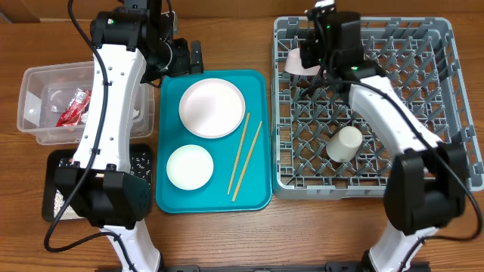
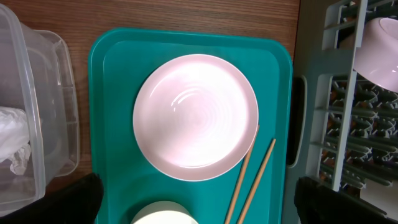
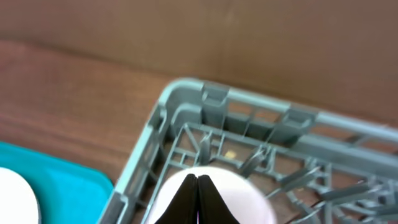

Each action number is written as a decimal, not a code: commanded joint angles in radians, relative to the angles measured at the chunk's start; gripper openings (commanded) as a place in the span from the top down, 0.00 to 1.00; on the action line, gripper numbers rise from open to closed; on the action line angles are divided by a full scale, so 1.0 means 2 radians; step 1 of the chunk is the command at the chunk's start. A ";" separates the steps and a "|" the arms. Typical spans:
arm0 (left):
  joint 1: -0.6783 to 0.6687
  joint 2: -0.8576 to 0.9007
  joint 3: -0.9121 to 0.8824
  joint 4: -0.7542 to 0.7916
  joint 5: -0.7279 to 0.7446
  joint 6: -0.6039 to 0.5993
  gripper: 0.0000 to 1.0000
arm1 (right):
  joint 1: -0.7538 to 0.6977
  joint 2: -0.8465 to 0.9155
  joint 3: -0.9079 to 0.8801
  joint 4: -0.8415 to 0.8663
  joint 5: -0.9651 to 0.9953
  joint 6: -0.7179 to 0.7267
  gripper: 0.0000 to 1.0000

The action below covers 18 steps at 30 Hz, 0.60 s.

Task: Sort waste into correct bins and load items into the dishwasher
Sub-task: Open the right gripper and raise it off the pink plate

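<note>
The overhead view alone takes in the whole table (image 1: 227,234). The tub (image 1: 30,83) is at far left with the black tray (image 1: 60,157) in front of it, the teal tray (image 1: 257,83) is in the middle, and the rack (image 1: 439,45) is at right. It also shows the red wrapper (image 1: 73,106) in the tub, pale crumbs (image 1: 54,198) in the black tray, and the cup (image 1: 345,143) on its side in the rack's middle. The left arm hides much of the black tray.

The left wrist view adds a white wad (image 2: 12,140) against the tub's wall, and it shows the left gripper (image 1: 185,59) spread wide. Its fingers (image 2: 81,199) sit at the bottom corners, straddling the teal tray's width above the plate (image 2: 196,117). The chopsticks (image 2: 252,180) lie aslant just right of the plate, and their tips pass close by its rim. The small plate (image 1: 190,166) lies nearer the front.

The right wrist view shows the right gripper (image 3: 198,193) with its jaws nearly together, pinched on the bowl (image 3: 249,199) just inside the rack's far left corner. From the left wrist the bowl looks tilted above the pegs.

Only a thin strip of wood separates the teal tray and the rack. The rack's right half and front rows stand open.

Pale print on the wrapper is too small to read.
</note>
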 commanded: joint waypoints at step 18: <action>-0.001 -0.008 0.010 0.001 -0.005 0.006 0.00 | 0.002 -0.023 0.000 -0.148 -0.011 0.010 0.94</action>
